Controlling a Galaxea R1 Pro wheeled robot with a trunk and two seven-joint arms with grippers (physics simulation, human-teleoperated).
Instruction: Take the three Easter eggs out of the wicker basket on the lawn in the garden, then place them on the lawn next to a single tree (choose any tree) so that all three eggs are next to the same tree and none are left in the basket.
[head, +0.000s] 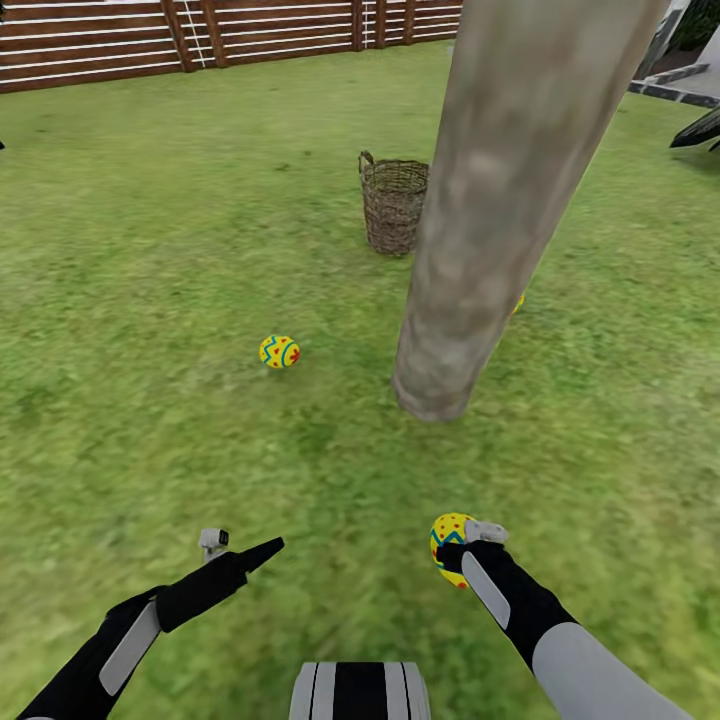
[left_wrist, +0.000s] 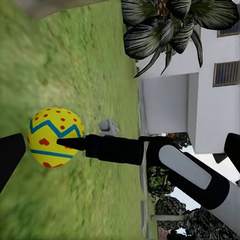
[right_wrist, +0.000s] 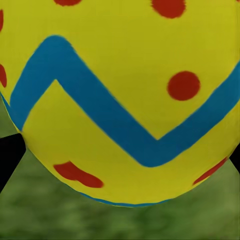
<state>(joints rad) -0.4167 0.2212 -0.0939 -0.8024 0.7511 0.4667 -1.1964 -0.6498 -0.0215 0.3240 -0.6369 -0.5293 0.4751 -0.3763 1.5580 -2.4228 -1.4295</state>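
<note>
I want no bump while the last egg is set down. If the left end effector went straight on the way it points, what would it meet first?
Probably the right end effector, which holds the egg: the left wrist view looks along the left end effector straight at it. Depth is unclear.

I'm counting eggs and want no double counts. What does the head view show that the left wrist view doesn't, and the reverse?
Head view alone: the wicker basket, the fence, an egg on the grass, and a yellow sliver at the trunk's far edge, perhaps another egg. Left wrist view alone: the white house and a palm. Both: the lawn, the tree trunk and the right gripper shut on the held egg, one egg, not two.
</note>
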